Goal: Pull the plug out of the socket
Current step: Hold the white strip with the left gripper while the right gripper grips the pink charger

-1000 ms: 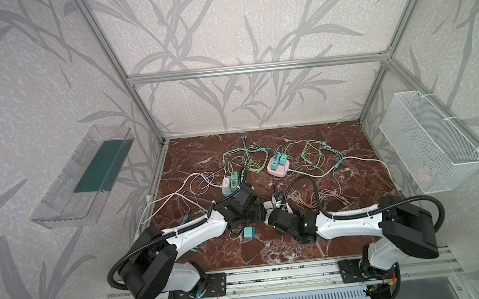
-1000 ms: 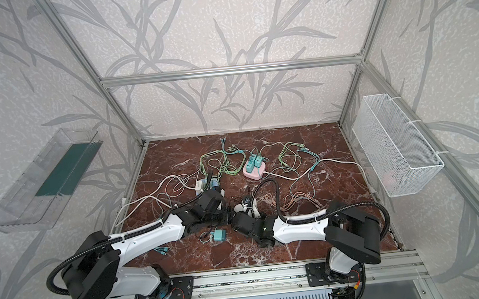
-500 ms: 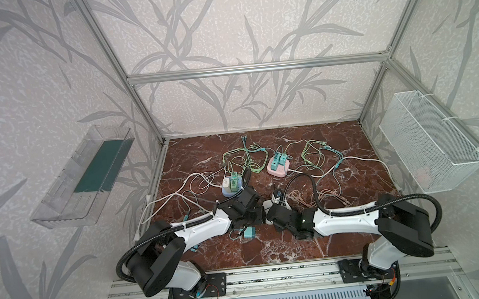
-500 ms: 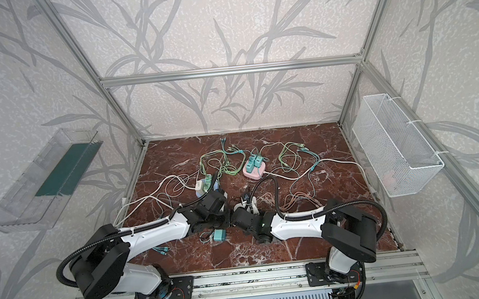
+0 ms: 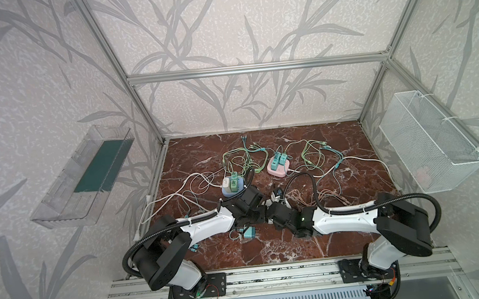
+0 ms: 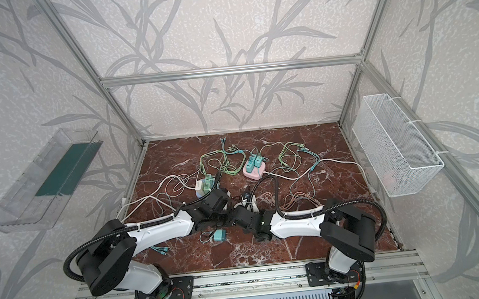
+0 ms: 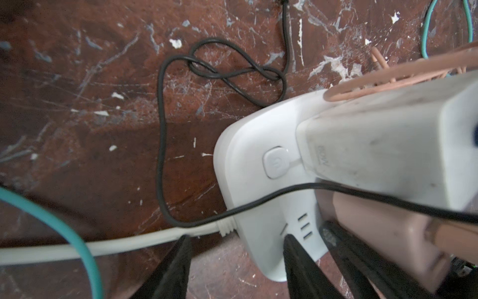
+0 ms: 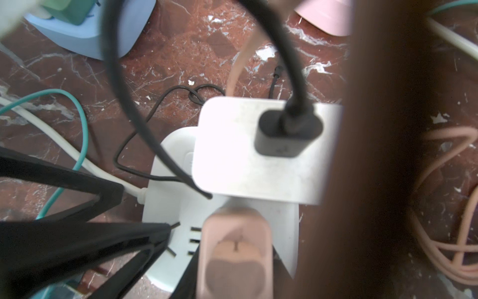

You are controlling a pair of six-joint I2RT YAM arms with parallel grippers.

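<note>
Pink plastic plug (image 8: 234, 240) clamped in my right pincer (image 8: 230, 282); half-open left pincer (image 7: 235, 240) pins white plastic socket block (image 7: 245, 145), which could lift if that slips.

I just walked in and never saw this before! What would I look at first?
Probably the left arm and right arm, meeting nose to nose over the front middle of the red marble table. Their jaws crowd one white socket, where a pink plug stands pinched by the right arm's. Behind sprawls a tangle of green cables.

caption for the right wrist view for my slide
Pink plug and white adapter seated in the white socket, left gripper at its edge.
</note>
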